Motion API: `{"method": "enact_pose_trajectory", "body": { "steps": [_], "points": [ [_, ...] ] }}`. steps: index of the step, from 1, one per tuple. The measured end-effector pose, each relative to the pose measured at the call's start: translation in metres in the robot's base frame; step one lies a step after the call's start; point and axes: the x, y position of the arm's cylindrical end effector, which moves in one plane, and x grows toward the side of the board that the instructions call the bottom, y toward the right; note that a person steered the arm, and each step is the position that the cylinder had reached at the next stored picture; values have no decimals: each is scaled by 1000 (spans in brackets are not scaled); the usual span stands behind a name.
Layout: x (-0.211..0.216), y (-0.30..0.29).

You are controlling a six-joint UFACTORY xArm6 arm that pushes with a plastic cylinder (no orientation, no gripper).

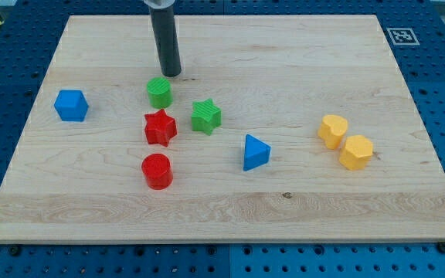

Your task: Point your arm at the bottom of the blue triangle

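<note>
The blue triangle (255,152) lies on the wooden board right of centre. My tip (171,74) is at the end of the dark rod near the view's top, just above the green cylinder (159,92). The tip is well up and to the left of the blue triangle, apart from it. The green star (205,116) lies between the tip and the triangle.
A red cylinder (157,171) sits below the red star. A blue cube (71,105) is at the view's left. Two yellow blocks (333,130) (356,151) sit at the right. The board's edge (222,241) borders a blue pegboard.
</note>
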Motion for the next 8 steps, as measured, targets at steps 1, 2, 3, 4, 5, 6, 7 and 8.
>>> {"method": "enact_pose_trajectory", "body": {
  "steps": [1, 2, 3, 4, 5, 6, 7, 8],
  "points": [
    [3, 1],
    [5, 4],
    [6, 4],
    [6, 7],
    [8, 8],
    [8, 8],
    [8, 10],
    [8, 52]
  ]
}}
